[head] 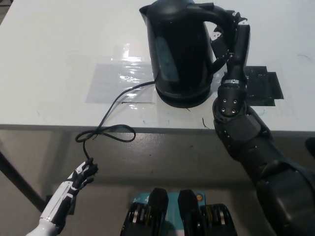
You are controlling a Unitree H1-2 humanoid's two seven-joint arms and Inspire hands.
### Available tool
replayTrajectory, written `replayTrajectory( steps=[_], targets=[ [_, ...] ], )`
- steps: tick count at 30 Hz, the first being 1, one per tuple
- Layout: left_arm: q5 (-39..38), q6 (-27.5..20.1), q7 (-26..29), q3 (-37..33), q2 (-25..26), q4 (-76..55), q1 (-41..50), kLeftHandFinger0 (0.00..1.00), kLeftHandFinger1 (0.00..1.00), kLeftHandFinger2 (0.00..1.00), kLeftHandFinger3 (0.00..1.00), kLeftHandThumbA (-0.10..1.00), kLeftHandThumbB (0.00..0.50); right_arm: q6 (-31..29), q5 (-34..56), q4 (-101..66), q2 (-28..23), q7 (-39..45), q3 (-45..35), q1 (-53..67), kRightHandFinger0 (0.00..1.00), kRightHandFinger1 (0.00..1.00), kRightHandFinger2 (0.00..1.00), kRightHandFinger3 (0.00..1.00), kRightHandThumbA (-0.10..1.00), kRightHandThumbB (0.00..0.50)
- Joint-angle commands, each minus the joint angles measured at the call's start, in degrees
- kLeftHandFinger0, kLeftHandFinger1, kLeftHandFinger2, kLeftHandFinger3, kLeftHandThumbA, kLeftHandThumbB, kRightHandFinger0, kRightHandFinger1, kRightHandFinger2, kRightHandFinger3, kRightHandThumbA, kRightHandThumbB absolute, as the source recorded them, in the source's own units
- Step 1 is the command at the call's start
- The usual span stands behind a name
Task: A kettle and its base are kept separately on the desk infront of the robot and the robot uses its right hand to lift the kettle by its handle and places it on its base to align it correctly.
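on the white desk (pixel 59 49) the black kettle (pixel 179 49) sits on its base (pixel 183 98), right hand (pixel 232 42) curled around the handle (pixel 219 19); best settle it squarely before loosening the grip, while the white left hand (pixel 81 176) hangs low.

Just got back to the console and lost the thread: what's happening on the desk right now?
The black right hand has its fingers wrapped around the handle of the black kettle. The kettle stands upright on its base near the front edge of the white desk. The base's cord trails over that edge and hangs in a loop. The white left hand rests low beneath the desk, holding nothing.
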Motion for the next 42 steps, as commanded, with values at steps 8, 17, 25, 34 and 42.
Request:
replayTrajectory(
  steps=[8,17,25,34,42],
  targets=[
    [-0.37,-2.57,-0.55,0.07,0.89,-0.68,-1.21,1.00,1.00,1.00,1.00,1.00,0.274,0.81,0.58,0.28,-2.35,-0.23,-0.21,6.33,0.00,0.07,0.48,0.58,-0.10,0.079],
    [-0.72,-3.40,-0.82,0.27,1.24,-0.04,-1.67,1.00,1.00,1.00,1.00,1.00,0.259,0.81,1.91,-6.62,-1.04,-0.61,-2.08,11.69,0.00,0.05,0.44,0.61,-0.10,0.087],
    [0.00,-4.49,-0.76,0.07,1.51,0.54,-1.75,1.00,1.00,1.00,1.00,1.00,0.240,0.81,-0.54,-22.61,-1.84,-1.17,0.94,18.44,0.00,0.13,0.54,0.72,-0.10,0.081],
    [0.16,-4.02,-0.64,0.00,1.42,0.31,-1.96,1.00,1.00,1.00,1.00,1.00,0.238,0.81,-5.15,-45.51,-2.42,-1.20,6.21,24.14,0.00,0.18,0.59,0.72,-0.10,0.084],
    [0.04,-3.28,-1.02,-0.11,1.72,-0.18,-2.17,1.00,1.00,1.00,1.00,1.00,0.250,0.81,-6.54,-45.39,-2.12,-1.64,6.65,21.08,0.00,0.17,0.57,0.70,-0.10,0.078]
  ],
)
